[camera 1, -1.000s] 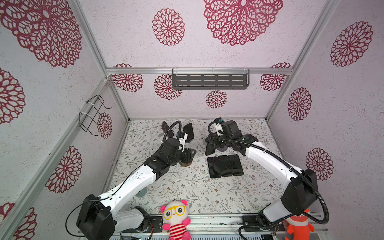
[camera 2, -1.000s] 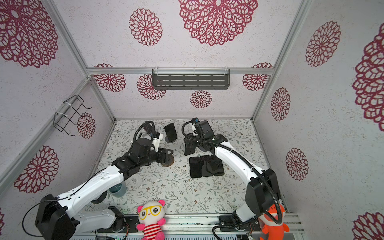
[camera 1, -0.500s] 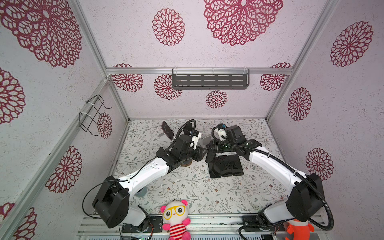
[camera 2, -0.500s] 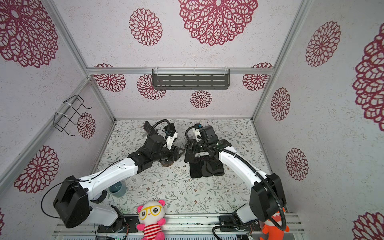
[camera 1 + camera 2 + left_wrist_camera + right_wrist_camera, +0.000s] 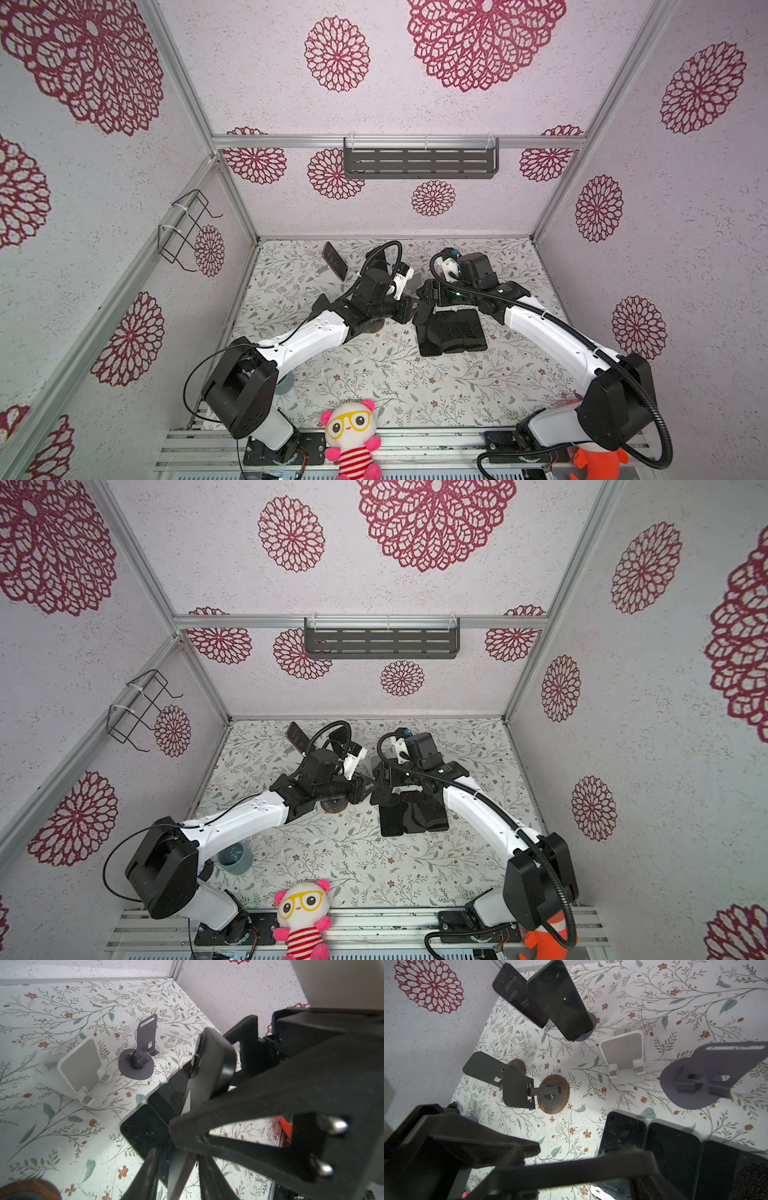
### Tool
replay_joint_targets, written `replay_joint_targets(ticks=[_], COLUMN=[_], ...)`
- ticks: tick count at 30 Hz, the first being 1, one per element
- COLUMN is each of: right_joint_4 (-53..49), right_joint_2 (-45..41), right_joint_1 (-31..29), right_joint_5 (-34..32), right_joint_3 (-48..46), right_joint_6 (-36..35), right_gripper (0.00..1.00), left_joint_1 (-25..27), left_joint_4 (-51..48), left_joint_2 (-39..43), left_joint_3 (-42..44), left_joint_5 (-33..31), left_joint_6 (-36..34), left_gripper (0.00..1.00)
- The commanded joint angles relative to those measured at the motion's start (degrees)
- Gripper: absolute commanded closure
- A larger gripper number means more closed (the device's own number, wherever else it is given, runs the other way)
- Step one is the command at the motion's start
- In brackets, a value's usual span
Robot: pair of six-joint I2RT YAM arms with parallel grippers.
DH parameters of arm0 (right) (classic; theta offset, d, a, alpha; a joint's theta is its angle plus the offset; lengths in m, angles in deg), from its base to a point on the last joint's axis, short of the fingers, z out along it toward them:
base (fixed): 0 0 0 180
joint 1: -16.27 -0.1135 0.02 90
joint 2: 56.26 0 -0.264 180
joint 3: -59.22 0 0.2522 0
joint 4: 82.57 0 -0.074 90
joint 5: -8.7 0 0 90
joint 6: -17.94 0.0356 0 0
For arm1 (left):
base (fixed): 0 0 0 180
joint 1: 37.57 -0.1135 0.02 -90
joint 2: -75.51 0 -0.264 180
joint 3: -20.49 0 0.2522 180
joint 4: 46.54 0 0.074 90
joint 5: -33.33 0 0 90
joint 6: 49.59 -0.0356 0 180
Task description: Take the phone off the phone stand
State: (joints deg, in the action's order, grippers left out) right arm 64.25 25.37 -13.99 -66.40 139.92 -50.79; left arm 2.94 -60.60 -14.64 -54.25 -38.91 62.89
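— What's the biggest thing in there?

— The flowered table [image 5: 374, 386], walled on three sides. Both arms reach in from the near edge and meet over its middle. The left pincer [image 5: 409, 311] and the right pincer [image 5: 430, 296] are tip to tip in both top views.

— Are they holding anything?

— Hard to say. In the left wrist view the left pincer's fingers [image 5: 150, 1167] stand a little apart, and I cannot tell whether they press on anything. A black slab [image 5: 214, 1064], phone-shaped, stands edge-on among the right pincer's fingers. Whether that pincer grips it or merely stands spread around it, I cannot tell.

— And the phones?

— Three flat phones [image 5: 452, 334] lie side by side, touching, on the table just in front of the right pincer. Two more are up on stands in the back left corner. A pink-edged phone [image 5: 517, 995] leans on a white-footed stand [image 5: 546, 1027]. Beside it a black phone [image 5: 560, 999] leans on a stand with a round purple base [image 5: 592, 1022].

— Other stands?

— Four. A purple stand [image 5: 145, 1041] and a white stand [image 5: 83, 1068] sit side by side near the flat phones. Two dark stands [image 5: 517, 1088] on round wooden bases sit further left, and in both top views one is under the left arm's wrist.
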Motion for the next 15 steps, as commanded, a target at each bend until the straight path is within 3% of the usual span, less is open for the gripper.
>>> replay_joint_targets(ticks=[1, 6, 15], right_joint_4=[3.65, 3.71, 3.84], right_joint_2=[-2.49, -2.43, -2.18], right_joint_1=[0.05, 0.05, 0.12], right_joint_5=[1.89, 2.0, 1.71], right_joint_3=[1.17, 1.18, 1.27], right_joint_6=[1.4, 1.68, 1.75], right_gripper=[0.4, 0.4, 0.4], left_joint_1=[0.8, 0.97, 1.06], left_joint_4=[2.67, 3.71, 3.64], left_joint_2=[-0.92, -1.13, -0.65], left_joint_3=[-1.08, -0.82, -0.55], left_joint_5=[2.72, 2.98, 2.95], left_joint_6=[-1.52, -1.5, -1.51], left_gripper=[0.65, 0.69, 0.9])
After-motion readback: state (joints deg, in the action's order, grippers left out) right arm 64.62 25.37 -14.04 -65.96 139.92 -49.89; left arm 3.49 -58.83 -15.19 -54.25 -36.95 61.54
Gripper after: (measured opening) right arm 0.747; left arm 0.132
